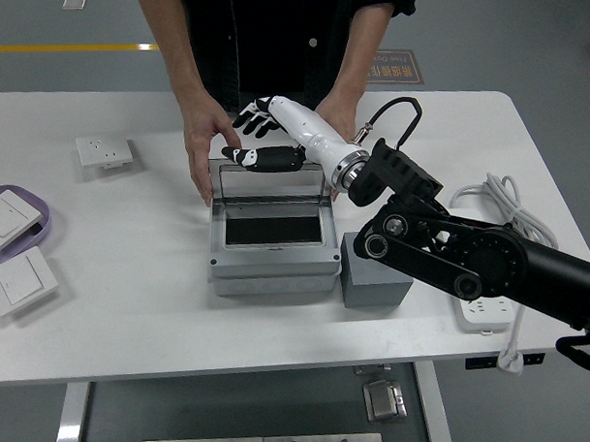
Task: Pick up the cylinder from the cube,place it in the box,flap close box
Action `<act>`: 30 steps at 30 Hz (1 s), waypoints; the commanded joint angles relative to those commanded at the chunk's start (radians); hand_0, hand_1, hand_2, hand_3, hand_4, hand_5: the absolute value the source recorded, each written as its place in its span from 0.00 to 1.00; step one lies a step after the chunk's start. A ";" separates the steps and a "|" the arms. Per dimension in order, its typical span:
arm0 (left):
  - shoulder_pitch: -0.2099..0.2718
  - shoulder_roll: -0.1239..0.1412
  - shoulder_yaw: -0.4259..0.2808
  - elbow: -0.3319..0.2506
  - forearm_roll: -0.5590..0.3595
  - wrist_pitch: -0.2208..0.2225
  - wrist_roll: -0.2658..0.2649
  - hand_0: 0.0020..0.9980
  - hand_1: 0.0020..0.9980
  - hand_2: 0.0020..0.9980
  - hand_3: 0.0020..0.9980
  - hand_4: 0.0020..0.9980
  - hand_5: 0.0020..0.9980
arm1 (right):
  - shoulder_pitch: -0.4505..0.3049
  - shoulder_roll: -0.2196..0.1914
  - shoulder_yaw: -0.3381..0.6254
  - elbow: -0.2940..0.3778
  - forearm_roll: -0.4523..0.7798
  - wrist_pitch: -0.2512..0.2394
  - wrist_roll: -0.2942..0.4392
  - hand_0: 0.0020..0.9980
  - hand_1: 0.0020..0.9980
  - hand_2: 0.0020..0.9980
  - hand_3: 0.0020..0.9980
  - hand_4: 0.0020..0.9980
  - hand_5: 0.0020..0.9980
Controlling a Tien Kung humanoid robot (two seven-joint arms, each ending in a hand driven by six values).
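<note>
At the table's left lie a purple tray (38, 217) with wall switches and a lone socket (104, 152). In the middle the grey box (271, 264) stands with its clear flap (274, 183) raised — a person's hands (207, 140) steady its far corners. The right hand (264, 133) (white shell, black fingertips) hovers at the flap's top edge, fingers loosely spread and holding nothing; the grey cube (375, 274) sits bare just right of the box — the cylinder cannot be made out.

Person (272, 36) cut off above the chest by the top edge, cylinder unseen, box (272, 247) interior visible despite its raised lid (270, 186), purple tray (23, 226) cropped at left.
</note>
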 joint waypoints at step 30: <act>0.001 -0.009 -0.020 0.004 0.010 -0.001 -0.002 0.60 0.62 0.63 0.65 0.72 0.22 | -0.149 -0.159 -0.028 0.356 -0.071 -0.032 -0.043 0.58 0.59 0.63 0.65 0.76 0.47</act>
